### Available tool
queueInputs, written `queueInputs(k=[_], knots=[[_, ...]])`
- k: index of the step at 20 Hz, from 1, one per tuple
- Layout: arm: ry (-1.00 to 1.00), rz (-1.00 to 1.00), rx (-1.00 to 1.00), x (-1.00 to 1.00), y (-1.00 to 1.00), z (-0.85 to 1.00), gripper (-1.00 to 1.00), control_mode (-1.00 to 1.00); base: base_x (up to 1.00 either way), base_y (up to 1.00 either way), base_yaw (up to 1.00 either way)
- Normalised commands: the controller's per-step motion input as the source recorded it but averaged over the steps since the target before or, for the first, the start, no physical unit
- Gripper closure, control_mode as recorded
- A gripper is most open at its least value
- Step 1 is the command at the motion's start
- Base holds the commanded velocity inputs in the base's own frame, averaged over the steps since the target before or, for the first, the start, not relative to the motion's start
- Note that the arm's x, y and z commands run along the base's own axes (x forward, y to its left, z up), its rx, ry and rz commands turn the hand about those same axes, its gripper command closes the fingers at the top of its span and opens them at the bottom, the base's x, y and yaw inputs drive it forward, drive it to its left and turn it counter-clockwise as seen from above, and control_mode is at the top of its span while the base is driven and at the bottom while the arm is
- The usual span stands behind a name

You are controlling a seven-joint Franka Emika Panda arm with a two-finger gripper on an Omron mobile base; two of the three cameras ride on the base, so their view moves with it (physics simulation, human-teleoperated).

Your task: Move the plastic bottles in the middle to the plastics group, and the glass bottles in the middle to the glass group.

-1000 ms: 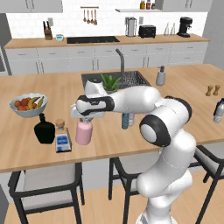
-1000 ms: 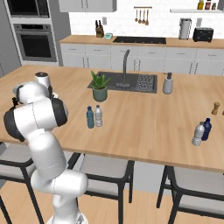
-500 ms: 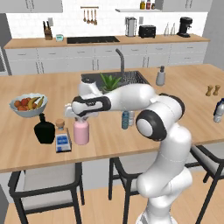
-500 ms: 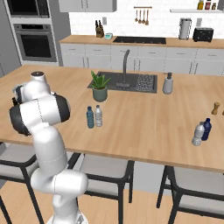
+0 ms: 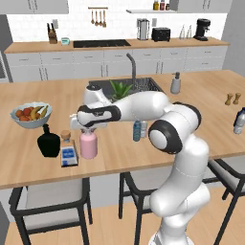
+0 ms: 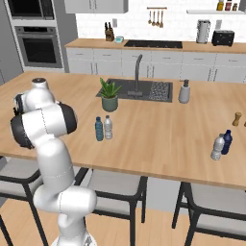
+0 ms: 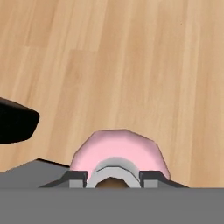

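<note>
My gripper (image 5: 88, 130) is shut on the neck of the rounded pale-pink glass bottle (image 5: 88, 146), which stands upright at the counter's left. In the hand view, the pink bottle (image 7: 116, 148) sits right under the gripper (image 7: 113, 180), its neck between the fingertips. Right beside it are the glass group's square clear bottle (image 5: 68, 152) and black flask (image 5: 48, 142). The teal-blue plastic bottle (image 5: 137, 130) and the clear one (image 5: 144, 129) stand mid-counter. The plastics group's pale bottle (image 6: 218, 146) stands far right.
A fruit bowl (image 5: 31, 115) sits behind the flask. A potted plant (image 5: 119, 90), the sink (image 5: 143, 86) and a soap dispenser (image 5: 175, 83) lie behind the middle. Brown shakers (image 5: 232, 99) stand at the right. Stools (image 5: 50, 198) line the near edge.
The arm's upper links have swung up and leftward. The pink bottle in the gripper has edged slightly left and stays beside the square bottle.
</note>
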Motion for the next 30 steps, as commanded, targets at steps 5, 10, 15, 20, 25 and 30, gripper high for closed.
queueInputs(k=[5, 10, 15, 20, 25, 30], knots=[[0.00, -0.01, 0.00, -0.24, -0.04, -0.16, -1.00, -1.00, 0.00, 0.00, 0.00], [0.00, -0.03, 0.00, -0.01, -0.10, 0.07, -1.00, -1.00, 0.00, 0.00, 0.00], [-0.01, -0.05, 0.00, -0.01, -0.18, 0.29, -1.00, -1.00, 0.00, 0.00, 0.00], [-0.06, -0.09, 0.00, -0.22, -0.49, 0.24, -1.00, -1.00, 0.00, 0.00, 0.00], [-0.12, -0.19, 0.01, -0.35, -0.72, 0.02, -1.00, -1.00, 0.00, 0.00, 0.00], [-0.03, -0.29, 0.02, -0.15, -0.80, 0.00, -1.00, -1.00, 0.00, 0.00, 0.00]])
